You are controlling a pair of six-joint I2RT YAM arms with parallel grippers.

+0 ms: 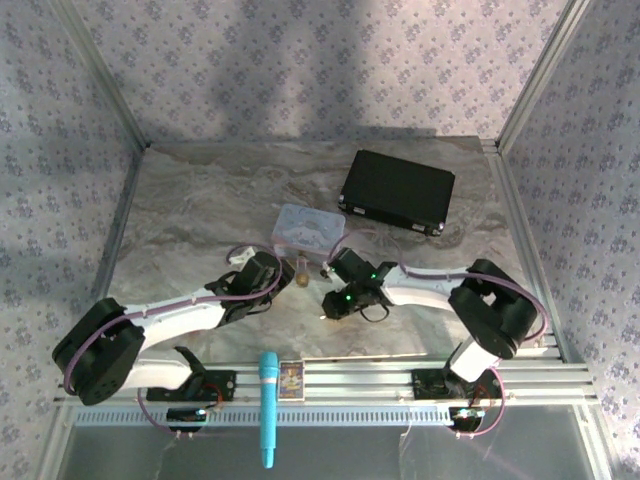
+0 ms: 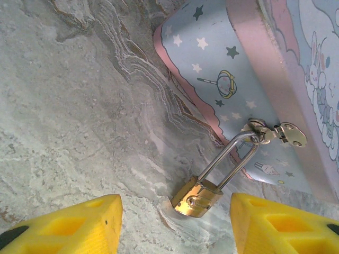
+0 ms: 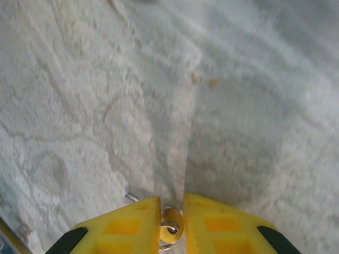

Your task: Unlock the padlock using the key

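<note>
The small brass padlock (image 2: 197,197) lies on the marble table, and its long silver shackle (image 2: 228,156) is hooked through the hasp of the pale lavender tin (image 2: 233,69). My left gripper (image 2: 175,227) is open, with one yellow finger on each side of the padlock body and neither touching it. In the top view the padlock (image 1: 300,268) lies just right of the left gripper (image 1: 277,274). My right gripper (image 3: 171,214) is shut on the key (image 3: 170,226), whose brass head and ring show between the fingers. It hovers over bare table, right of the padlock (image 1: 333,306).
A black case (image 1: 398,190) lies at the back right, behind the tin (image 1: 308,226). A blue tool (image 1: 269,405) and a small card (image 1: 290,380) rest on the front rail between the arm bases. Frame posts and patterned walls enclose the table.
</note>
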